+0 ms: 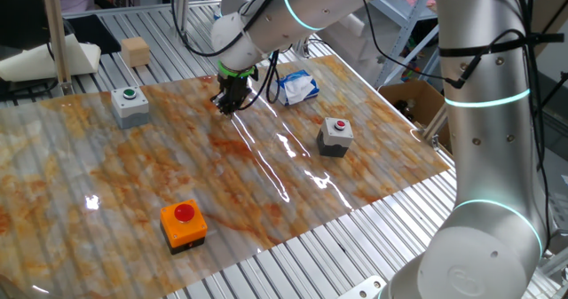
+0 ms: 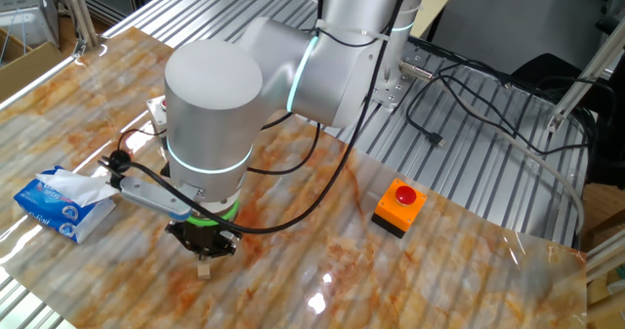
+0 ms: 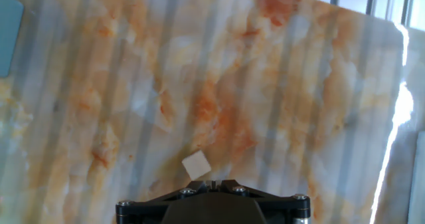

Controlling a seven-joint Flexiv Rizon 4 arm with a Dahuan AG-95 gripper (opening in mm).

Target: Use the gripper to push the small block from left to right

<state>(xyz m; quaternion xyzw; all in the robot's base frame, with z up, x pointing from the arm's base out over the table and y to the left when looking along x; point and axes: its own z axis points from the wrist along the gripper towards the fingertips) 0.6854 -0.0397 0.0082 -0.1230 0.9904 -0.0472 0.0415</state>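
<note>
Nearest your lens in the hand view sits the gripper (image 3: 214,184), its 2 black fingertips pressed together with nothing between them, pointing straight down at the marbled orange-and-white mat (image 3: 265,84). Just beyond those tips, slightly to their left in that view, you can see the small block (image 3: 196,165), a pale tan cube lying flat on the mat, turned a little so its corners point diagonally; it looks to be touching the fingertips or a hair apart, and you cannot tell which. From the other fixed view the same small block (image 2: 204,267) shows right under the gripper (image 2: 202,248), below the green ring and the big white-silver arm (image 2: 215,104). In the first fixed view the gripper (image 1: 229,104) is low over the far middle of the mat, and the block is too small to pick out there. Around it you have 1 grey box with a green button (image 1: 130,105) to the left, 1 grey box with a red button (image 1: 335,136) to the right, 1 orange box with a red button (image 1: 184,224) near the front edge, a blue-and-white tissue pack (image 1: 296,87) just right of the gripper, and a larger tan cube (image 1: 136,51) off the mat at the back.
</note>
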